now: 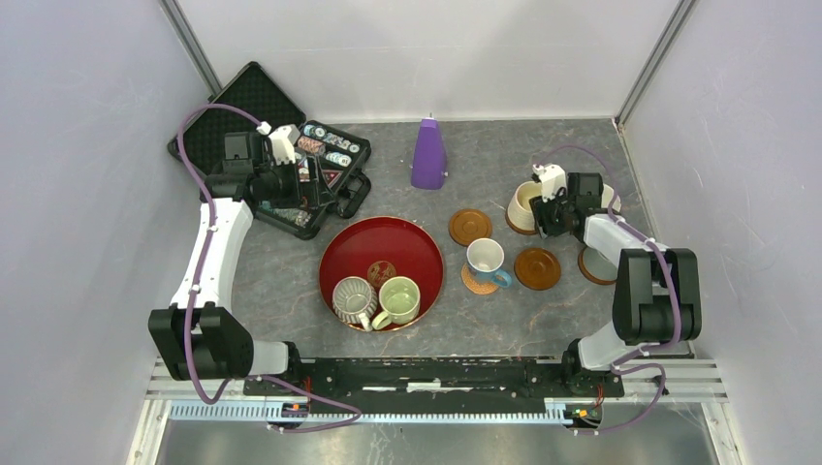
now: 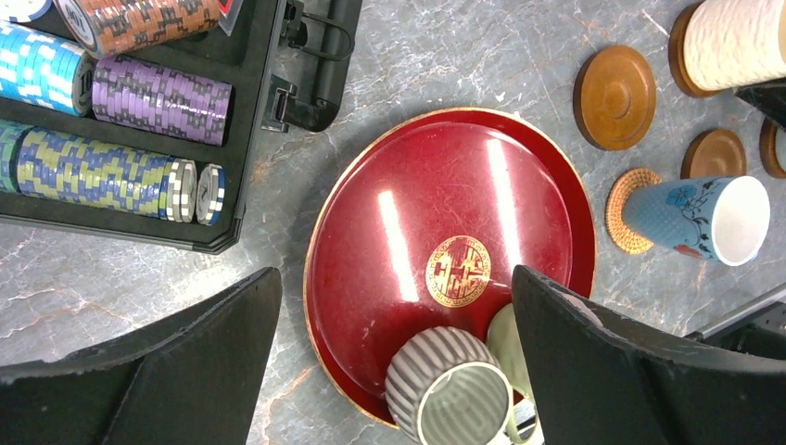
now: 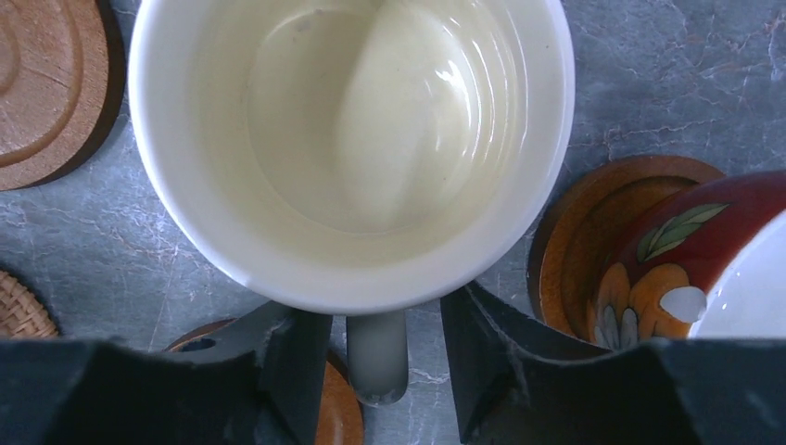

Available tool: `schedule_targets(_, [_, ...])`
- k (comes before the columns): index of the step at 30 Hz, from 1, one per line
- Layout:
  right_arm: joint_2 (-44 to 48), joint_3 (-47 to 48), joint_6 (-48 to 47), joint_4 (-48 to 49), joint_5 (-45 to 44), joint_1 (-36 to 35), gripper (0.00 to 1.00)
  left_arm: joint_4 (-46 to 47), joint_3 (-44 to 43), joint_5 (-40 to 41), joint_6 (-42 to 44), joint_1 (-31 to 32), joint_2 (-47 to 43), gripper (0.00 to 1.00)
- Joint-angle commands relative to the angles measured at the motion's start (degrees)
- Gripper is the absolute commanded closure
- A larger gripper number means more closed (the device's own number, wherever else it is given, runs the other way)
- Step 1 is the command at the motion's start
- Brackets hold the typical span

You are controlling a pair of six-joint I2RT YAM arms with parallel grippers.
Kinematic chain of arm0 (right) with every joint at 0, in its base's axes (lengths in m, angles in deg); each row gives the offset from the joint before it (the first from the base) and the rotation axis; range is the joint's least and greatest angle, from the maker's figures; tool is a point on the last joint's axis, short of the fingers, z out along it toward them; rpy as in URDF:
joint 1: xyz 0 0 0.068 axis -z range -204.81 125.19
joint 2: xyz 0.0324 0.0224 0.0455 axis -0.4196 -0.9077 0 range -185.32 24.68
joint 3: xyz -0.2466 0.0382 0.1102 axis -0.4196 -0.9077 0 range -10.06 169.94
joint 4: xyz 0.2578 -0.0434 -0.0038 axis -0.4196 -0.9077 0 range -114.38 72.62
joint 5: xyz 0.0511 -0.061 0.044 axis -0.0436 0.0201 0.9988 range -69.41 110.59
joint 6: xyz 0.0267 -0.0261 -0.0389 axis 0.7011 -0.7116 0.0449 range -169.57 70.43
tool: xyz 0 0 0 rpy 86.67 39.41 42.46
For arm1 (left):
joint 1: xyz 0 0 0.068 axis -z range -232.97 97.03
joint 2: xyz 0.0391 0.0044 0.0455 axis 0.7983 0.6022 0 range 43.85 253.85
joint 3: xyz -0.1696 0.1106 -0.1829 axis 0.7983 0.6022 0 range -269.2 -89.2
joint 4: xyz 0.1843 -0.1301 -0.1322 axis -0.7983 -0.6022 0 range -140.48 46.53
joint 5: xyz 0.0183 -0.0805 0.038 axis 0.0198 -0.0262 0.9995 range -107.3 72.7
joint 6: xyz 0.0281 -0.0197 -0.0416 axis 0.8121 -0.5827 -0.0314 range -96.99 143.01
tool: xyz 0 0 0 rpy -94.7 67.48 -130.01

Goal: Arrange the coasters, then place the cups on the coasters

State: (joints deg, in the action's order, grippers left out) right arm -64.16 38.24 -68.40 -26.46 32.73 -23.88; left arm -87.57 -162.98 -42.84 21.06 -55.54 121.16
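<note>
The right end effector (image 3: 385,320) sits at the handle of the cream-yellow ceramic mug (image 3: 352,139). Its fingers are parted on either side of the handle with a sliver of gap on each side, gripping nothing. That mug stands upright on a dark brown round coaster (image 1: 517,228) at about 2 o'clock from the large red round tray (image 1: 373,240) on the grey marbled bench (image 1: 281,291). Just beside it, toward 3 o'clock, a dark red mug with floral pattern (image 3: 686,250) stands on a second brown coaster (image 3: 570,250). A light blue cup with a white inside (image 1: 485,260) stands on the orange-tan woven coaster (image 2: 619,209). A bare brown coaster (image 1: 470,226) lies at its 11 o'clock and another bare coaster (image 1: 537,268) at its 3 o'clock. The ribbed grey mug (image 1: 354,298) and pale green mug (image 1: 399,300) stand in the tray. The left end effector (image 2: 394,287), spread wide and empty, hovers at the tray's 10 o'clock by the black case of poker chips (image 2: 243,139).
</note>
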Motion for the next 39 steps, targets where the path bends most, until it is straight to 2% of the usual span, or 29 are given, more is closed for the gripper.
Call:
schedule_targets(1, [2.9,2.3,-0.2,1.0,1.9,0.3,0.45,-1.7,-1.3,0.7,4.4,-0.4,-0.6,0.0])
schedule_targets(6, [6.0,4.6,-0.7,-2.0,5.9,0.3,0.3,-8.2,-2.6,-1.8,12.5,-0.4,-0.9,0.0])
schedule_targets(14, [10.7,6.7,-4.7,-6.4,7.8,-2.5,0.16,-24.3,-0.6,-8.1,34.3,1.8,-4.1,0.0])
schedule_targets(18, [12.6,8.2,-6.8,-7.8,9.0,-5.3,0.11,-24.6,5.4,-6.2,41.8,10.0,-10.4,0.0])
schedule_targets(24, [14.7,9.3,-7.2,-8.8,11.8,-9.4,0.1,-13.4,13.7,1.4,45.2,28.4,-17.9,0.0])
schedule_targets(31, [13.0,12.0,-5.9,-11.1,10.5,-9.5,0.09,-8.5,9.1,6.4,44.7,44.3,-9.4,0.0])
schedule_targets(36, [13.8,11.6,-5.4,-11.2,9.7,-9.5,0.08,-7.8,7.2,7.6,50.2,51.9,-5.4,0.0])
schedule_targets(39, [13.6,11.7,-5.3,-11.5,9.2,-9.0,0.08,-7.8,7.0,10.8,54.1,58.8,-4.1,0.0])
